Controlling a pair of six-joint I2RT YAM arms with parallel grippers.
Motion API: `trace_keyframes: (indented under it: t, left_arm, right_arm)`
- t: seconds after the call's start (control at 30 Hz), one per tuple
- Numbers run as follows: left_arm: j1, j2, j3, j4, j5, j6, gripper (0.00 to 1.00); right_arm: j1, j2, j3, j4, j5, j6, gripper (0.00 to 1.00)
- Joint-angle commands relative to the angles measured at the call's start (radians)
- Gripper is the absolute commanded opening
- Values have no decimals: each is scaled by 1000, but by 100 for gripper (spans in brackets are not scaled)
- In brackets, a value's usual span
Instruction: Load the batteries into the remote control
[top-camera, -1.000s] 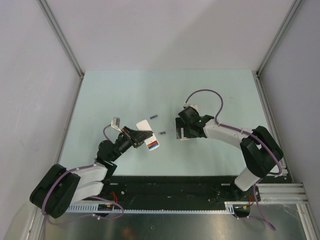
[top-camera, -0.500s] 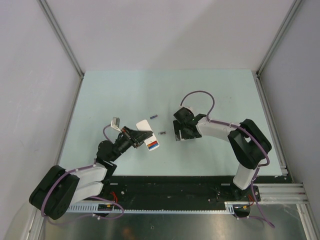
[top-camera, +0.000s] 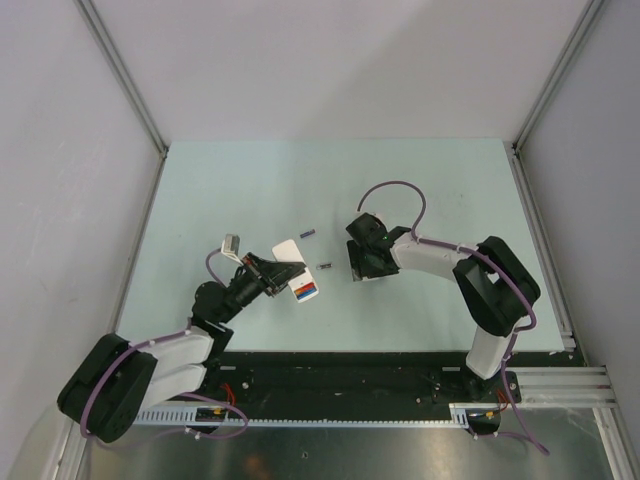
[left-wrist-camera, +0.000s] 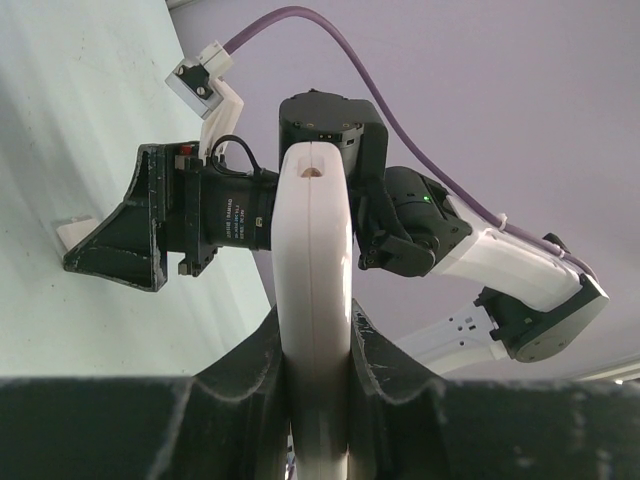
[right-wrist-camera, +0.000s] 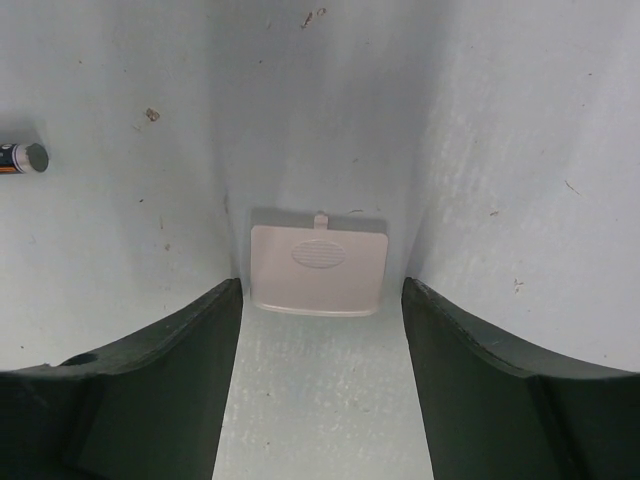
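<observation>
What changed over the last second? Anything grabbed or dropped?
The right arm swung slightly leftward, carrying the right gripper, fingers open, so that they now flank the small pale flat battery cover. Nothing was grasped or released. Unchanged: the left gripper clamps the white remote control, and two tiny dark batteries lie where they were.

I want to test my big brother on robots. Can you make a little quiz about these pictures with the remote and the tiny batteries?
1. True or false: the left gripper is shut on the remote control.
2. Count: how many loose batteries lie on the table in the top view?
3. Pick one: what lies on the table between the fingers of the right gripper? A) a flat white cover B) a spoon C) a red ball

Key
1. True.
2. Two; the other is farther back.
3. A.
</observation>
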Motion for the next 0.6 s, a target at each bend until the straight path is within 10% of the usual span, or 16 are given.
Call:
trace_keyframes:
  t: [0.0, 0.33, 0.57]
  left_arm:
    - [6, -20, -41, 44, 4, -15, 0]
    - [7, 5, -41, 45, -21, -36, 0]
    - [-45, 136, 45, 47, -91, -45, 0]
  right_arm:
    - [-2, 20, 24, -28, -8, -18, 68]
    - [-1, -61, 24, -91, 3, -7, 18]
    - [87, -336, 162, -368, 19, -35, 11]
